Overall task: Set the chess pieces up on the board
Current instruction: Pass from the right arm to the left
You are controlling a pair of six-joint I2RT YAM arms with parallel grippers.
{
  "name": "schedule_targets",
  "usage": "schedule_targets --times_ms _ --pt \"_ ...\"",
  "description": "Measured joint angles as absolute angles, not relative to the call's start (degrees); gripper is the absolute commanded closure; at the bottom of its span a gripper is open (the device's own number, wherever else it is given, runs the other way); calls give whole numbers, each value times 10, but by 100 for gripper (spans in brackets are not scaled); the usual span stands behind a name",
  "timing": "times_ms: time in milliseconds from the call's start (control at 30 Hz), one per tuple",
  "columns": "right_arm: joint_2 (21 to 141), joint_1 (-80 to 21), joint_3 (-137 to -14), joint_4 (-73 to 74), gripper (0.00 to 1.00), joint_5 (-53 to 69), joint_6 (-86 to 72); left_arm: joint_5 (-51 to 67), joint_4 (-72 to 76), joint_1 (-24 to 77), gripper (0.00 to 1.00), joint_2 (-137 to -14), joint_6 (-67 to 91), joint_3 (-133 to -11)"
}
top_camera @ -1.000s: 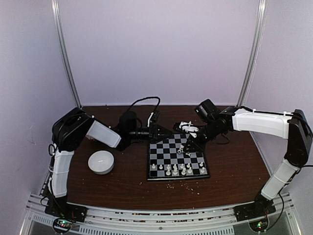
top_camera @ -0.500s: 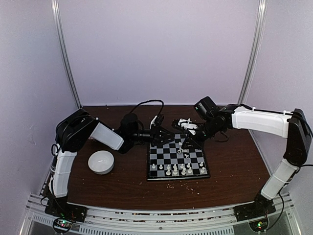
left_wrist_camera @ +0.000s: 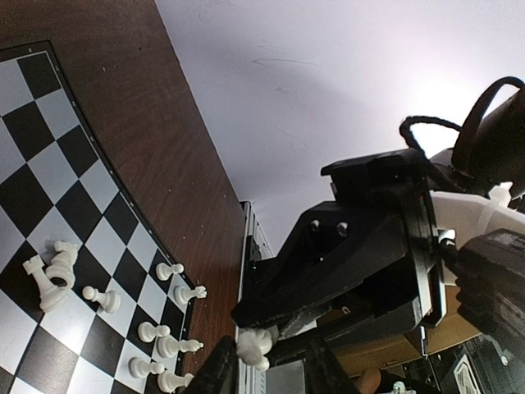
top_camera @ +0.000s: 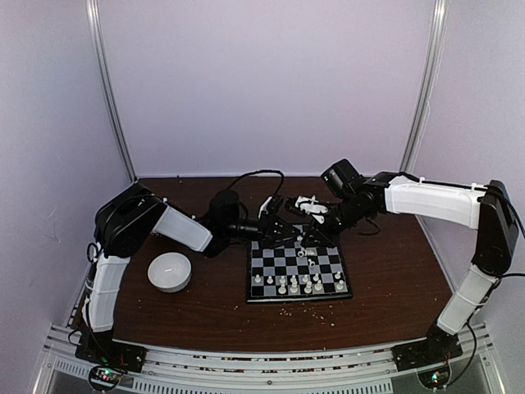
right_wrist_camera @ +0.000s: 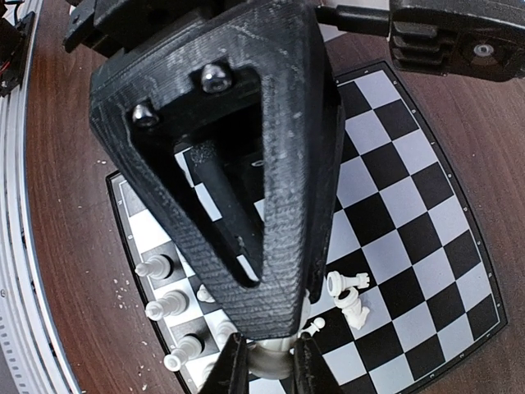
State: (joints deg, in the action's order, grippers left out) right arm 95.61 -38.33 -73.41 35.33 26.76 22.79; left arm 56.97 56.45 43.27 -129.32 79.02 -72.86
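The board (top_camera: pixel 283 256) lies mid-table; it also shows in the left wrist view (left_wrist_camera: pixel 49 164) and the right wrist view (right_wrist_camera: pixel 410 189). Several white chess pieces (top_camera: pixel 299 285) stand in its two near rows, and three lie tipped mid-board (right_wrist_camera: pixel 349 295). My right gripper (right_wrist_camera: pixel 271 369) is shut on a white chess piece (right_wrist_camera: pixel 271 359) above the board's far part (top_camera: pixel 310 238). My left gripper (left_wrist_camera: pixel 269 369) meets it tip to tip (top_camera: pixel 289 232). Its jaws stand apart around that same piece (left_wrist_camera: pixel 254 345), which touches one finger (left_wrist_camera: pixel 217 369).
A round white bowl (top_camera: pixel 169 271) stands left of the board. Crumbs (top_camera: pixel 303 310) dot the table in front of it. Black cables (top_camera: pixel 254 176) loop behind the left wrist.
My left gripper has moved right along the board's far edge to meet the right gripper. The right gripper has shifted slightly left with its piece.
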Motion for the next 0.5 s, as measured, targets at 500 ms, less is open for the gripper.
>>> schedule_targets --times_ms 500 --pt "958 -389 -737 353 86 263 228 578 536 435 76 -1294 792 -746"
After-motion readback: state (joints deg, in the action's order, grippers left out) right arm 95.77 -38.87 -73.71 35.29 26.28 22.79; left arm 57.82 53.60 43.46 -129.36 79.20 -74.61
